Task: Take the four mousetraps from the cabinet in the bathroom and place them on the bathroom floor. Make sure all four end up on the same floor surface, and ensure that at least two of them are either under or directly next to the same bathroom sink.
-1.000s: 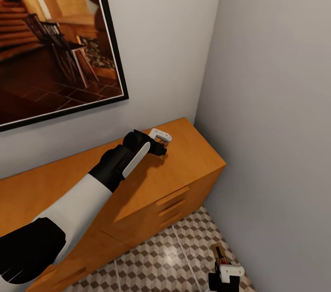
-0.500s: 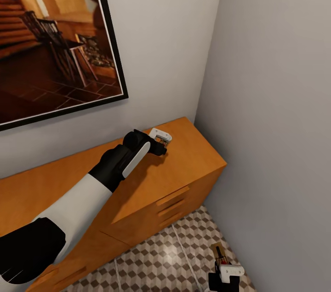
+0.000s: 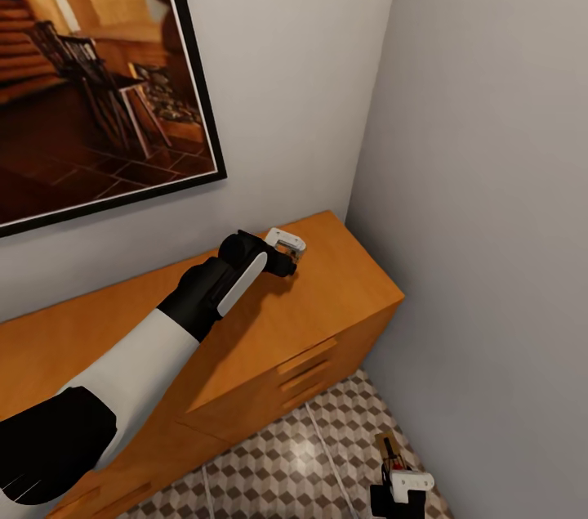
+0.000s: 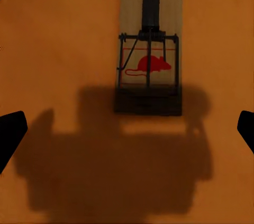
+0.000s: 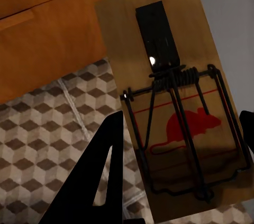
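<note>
Left claw [image 3: 287,257] poised over a trap on the cabinet top; right claw [image 3: 398,488] low, carrying another.

Spread wide in the left wrist view, fingers [image 4: 10,134] apart either side of a mousetrap [image 4: 150,49] lying flat on the cabinet [image 3: 327,290], not yet touching it. Clenched on a second mousetrap [image 5: 174,107] at the right, held above the bathroom floor [image 3: 286,462] near the corner by the cabinet's drawers. Judged early to midway: none seen set down on the tiles, one in hand, one about to be picked, the other two and the sink unaccounted for.
</note>
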Controlling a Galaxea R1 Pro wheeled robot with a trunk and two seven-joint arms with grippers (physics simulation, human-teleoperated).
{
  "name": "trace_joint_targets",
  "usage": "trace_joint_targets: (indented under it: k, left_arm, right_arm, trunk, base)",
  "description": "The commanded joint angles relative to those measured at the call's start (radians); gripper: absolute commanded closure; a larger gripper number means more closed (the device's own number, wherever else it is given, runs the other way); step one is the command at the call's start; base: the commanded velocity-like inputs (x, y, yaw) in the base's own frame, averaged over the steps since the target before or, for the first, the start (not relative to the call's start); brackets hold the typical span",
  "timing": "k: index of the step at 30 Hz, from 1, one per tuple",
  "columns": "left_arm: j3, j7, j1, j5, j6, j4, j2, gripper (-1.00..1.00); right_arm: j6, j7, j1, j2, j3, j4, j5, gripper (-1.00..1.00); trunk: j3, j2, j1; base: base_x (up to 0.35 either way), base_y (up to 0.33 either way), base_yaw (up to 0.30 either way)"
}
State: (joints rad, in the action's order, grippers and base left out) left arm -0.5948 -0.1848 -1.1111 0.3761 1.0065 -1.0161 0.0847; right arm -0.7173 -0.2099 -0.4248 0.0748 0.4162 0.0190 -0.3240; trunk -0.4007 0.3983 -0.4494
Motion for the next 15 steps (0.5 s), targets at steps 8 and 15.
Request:
trace_joint_targets:
  k: [8,15]
  left_arm:
    - [-0.002,-0.01,-0.001,0.01,0.003,-0.001,0.001,-1.0]
    - [-0.002,-0.011,-0.001,0.01,0.003,-0.001,0.001,-1.0]
  right_arm:
    - [-0.002,-0.006,-0.001,0.0,0.009,-0.001,-0.005,1.0]
    - [-0.002,-0.006,-0.001,0.0,0.009,-0.001,-0.005,1.0]
  trunk:
    - [-0.002,0.002,-0.001]
    - [-0.002,0.002,-0.001]
  base:
    - [0.018,0.0,0.0]
    - [0.001,0.0,0.0]
